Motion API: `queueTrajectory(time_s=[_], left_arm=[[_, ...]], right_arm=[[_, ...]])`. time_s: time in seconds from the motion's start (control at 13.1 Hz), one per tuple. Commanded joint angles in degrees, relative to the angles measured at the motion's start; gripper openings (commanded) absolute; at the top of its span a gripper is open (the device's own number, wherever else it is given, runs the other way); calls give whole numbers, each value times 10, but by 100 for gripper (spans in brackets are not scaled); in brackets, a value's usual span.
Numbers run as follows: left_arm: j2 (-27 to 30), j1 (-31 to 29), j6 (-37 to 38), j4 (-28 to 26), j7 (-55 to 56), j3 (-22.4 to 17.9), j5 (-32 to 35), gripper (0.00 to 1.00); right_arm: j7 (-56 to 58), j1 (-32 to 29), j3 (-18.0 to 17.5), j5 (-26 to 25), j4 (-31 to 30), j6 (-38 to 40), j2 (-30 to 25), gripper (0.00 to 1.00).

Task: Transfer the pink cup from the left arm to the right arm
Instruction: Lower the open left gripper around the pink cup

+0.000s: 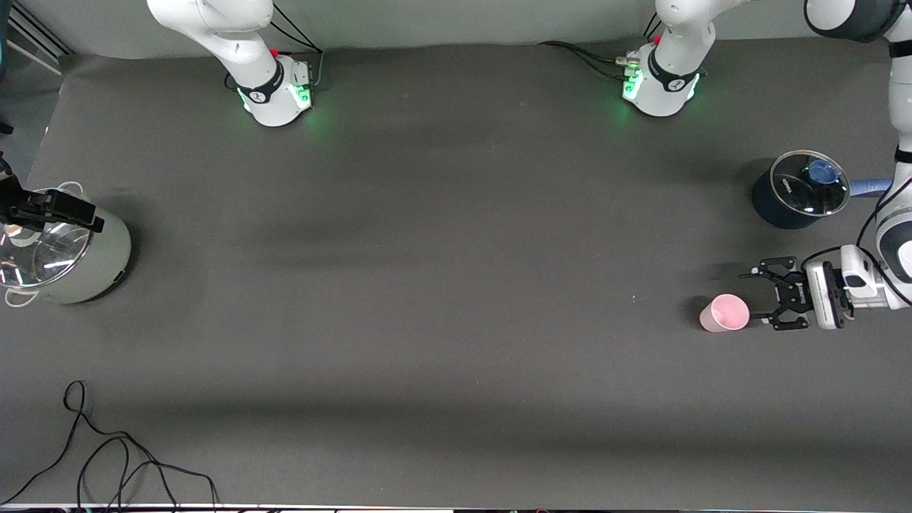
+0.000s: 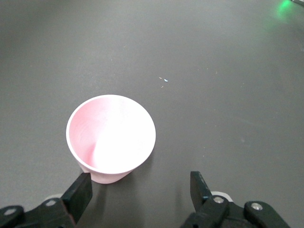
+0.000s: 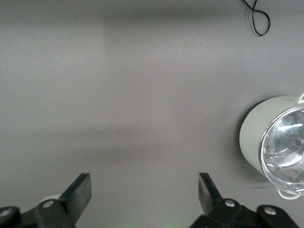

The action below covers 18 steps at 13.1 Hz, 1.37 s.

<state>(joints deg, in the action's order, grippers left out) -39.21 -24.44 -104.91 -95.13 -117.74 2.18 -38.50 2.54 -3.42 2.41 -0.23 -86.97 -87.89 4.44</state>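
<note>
The pink cup (image 1: 724, 313) stands upright, mouth up, on the dark table toward the left arm's end. My left gripper (image 1: 754, 296) is low beside it, open and empty. In the left wrist view the cup (image 2: 110, 137) sits just ahead of the left gripper (image 2: 141, 190), off toward one finger (image 2: 80, 192) and not between the jaws. My right gripper (image 1: 53, 208) hangs high beside the grey-green pot at the right arm's end. The right wrist view shows the right gripper (image 3: 142, 190) open and empty over bare table.
A dark blue pot with a glass lid (image 1: 799, 191) stands farther from the front camera than the cup. A grey-green pot with a glass lid (image 1: 71, 256) is at the right arm's end, also in the right wrist view (image 3: 256, 137). A black cable (image 1: 107, 456) lies near the front edge.
</note>
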Motion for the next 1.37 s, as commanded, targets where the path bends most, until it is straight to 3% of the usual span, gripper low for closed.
queueTrajectory(time_s=[0.0,0.69,1.15,1.22,1.3], left_arm=[[-15,-9,4,12,-48,5,-29,93],[-53,-8,12,62,-110,8,-45,94],[-68,-8,14,62,-123,20,-74,94],[-69,-8,14,63,-123,20,-74,85],[-69,-8,14,64,-123,21,-74,59]], right_arm=[[-12,3,-1,-10,7,4,2,100],[-12,3,-2,-8,8,6,1,100],[-12,3,-2,-8,8,7,1,100],[-12,3,-2,-8,8,7,1,100],[-12,3,-2,-8,8,7,1,100]])
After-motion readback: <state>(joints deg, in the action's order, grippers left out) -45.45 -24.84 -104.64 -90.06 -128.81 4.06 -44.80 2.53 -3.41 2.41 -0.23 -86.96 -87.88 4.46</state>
